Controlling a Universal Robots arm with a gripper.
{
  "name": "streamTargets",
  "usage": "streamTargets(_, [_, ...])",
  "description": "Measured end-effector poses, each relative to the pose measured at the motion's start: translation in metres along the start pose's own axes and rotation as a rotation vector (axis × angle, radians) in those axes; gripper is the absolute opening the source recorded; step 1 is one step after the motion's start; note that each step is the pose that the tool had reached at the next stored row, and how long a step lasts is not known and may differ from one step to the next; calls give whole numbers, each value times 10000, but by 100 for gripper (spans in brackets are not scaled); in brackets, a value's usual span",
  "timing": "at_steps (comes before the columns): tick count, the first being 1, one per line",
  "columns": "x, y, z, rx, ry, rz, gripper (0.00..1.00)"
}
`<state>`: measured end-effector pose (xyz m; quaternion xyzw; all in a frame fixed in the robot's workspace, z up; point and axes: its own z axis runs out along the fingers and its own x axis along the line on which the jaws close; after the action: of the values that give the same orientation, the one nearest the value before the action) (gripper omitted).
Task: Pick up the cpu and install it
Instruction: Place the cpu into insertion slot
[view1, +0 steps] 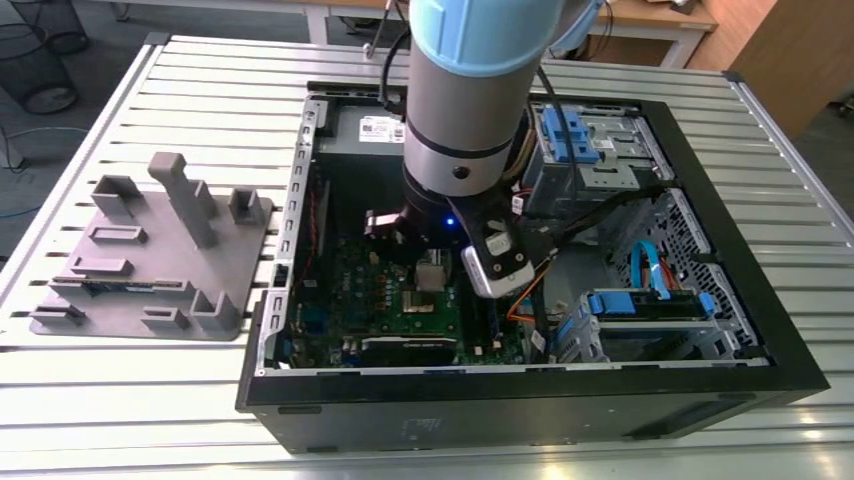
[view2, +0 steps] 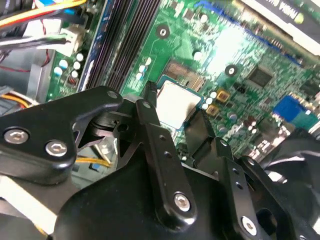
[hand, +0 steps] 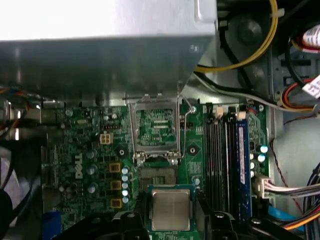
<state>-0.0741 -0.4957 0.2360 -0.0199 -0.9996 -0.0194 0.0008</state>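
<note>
A slatted metal desk (view1: 120, 400) carries an open computer case (view1: 534, 405). The arm (view1: 467, 90) reaches down into the case, over the green motherboard (hand: 85, 150). On that board the socket (hand: 157, 176) lies bare, with its metal frame (hand: 154, 127) swung open beside it. The tool (view2: 174, 111) pinches the cpu (hand: 171, 210) by two opposite edges, its black fingers (view2: 154, 132) pressed against the chip. The chip seems to hang just over the socket rather than sit in it.

The main risk, as I judge it, is a crooked landing. If the chip comes down shifted or tilted, its edge could ride on the socket rim and bend the fine contacts beneath. The grip is only on thin edges, so a slip could drop the chip askew. I cannot tell from here whether its orientation matches the socket, and a wrong turn would stop it seating. The fingers also work close to the open frame and could knock it.
</note>
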Motion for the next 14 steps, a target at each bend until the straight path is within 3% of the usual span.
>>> streamTargets(5, [-1,-42,59,-1,0,2,47])
streamTargets(14, [-1,-44,76,-7,-1,-1,47])
